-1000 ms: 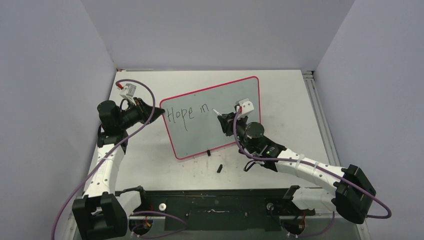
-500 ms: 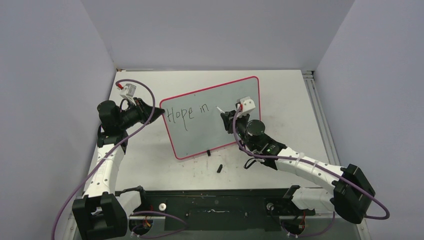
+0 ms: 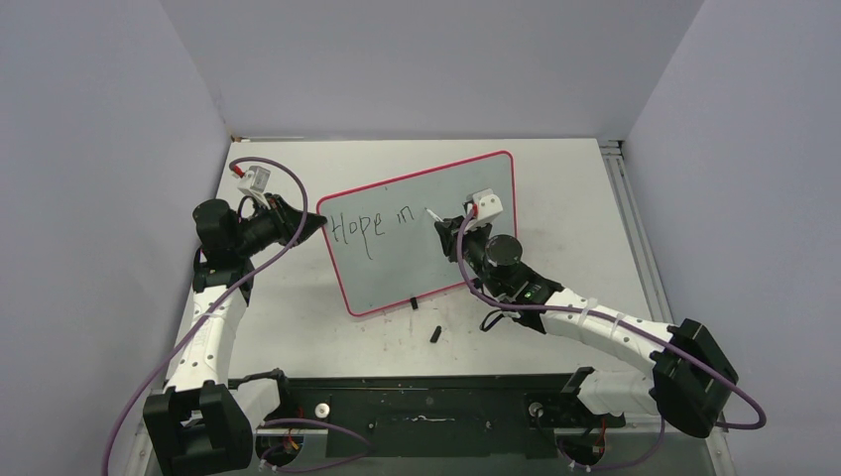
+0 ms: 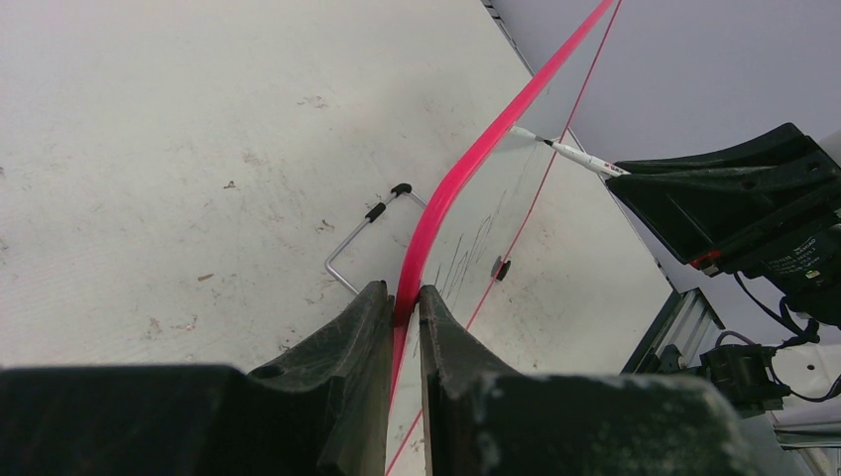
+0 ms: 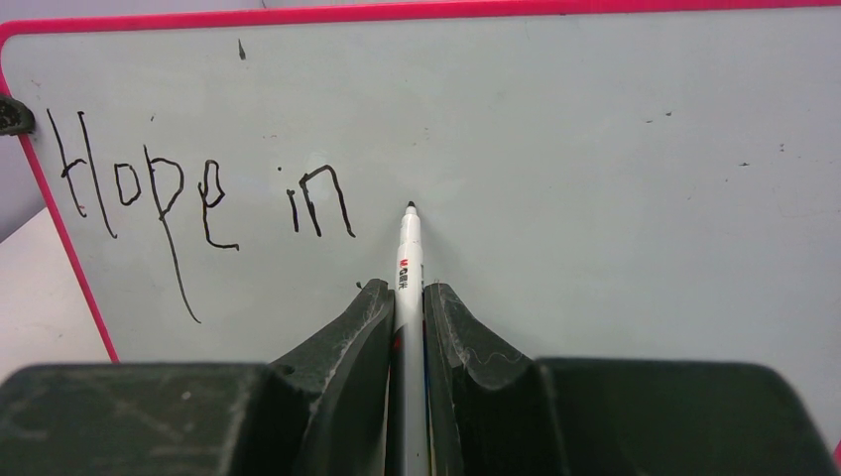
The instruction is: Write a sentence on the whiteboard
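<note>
The whiteboard [image 3: 397,270] stands propped up in the middle of the desk [image 3: 555,198], its writing face turned towards the near right and its pink rim all round. Its left edge lies nearer than its right edge.

The left pincer [image 4: 404,295] reaches in from the left and is pressed together on the board's left rim, close to the upper left corner. The pink edge is pinched between its two black fingers [image 4: 337,347]. Behind the board, on the far side, a bent wire leg [image 4: 362,233] with black tips rests on the desk.

The right pincer [image 5: 408,297] comes from the near right and pinches a white pen [image 5: 409,253], which points at the board. On the board is black lettering [image 5: 198,188] that reads "Hope in", set along the upper left part, with the long tail of the "p" running down below the line. The pen's black tip sits just right of the "n", level with the letters. Whether the tip touches the surface or hovers just off it cannot be told.

On the desk just near of the board's lower edge lies a small black piece [image 3: 435,333], apart from the board and from both arms.
</note>
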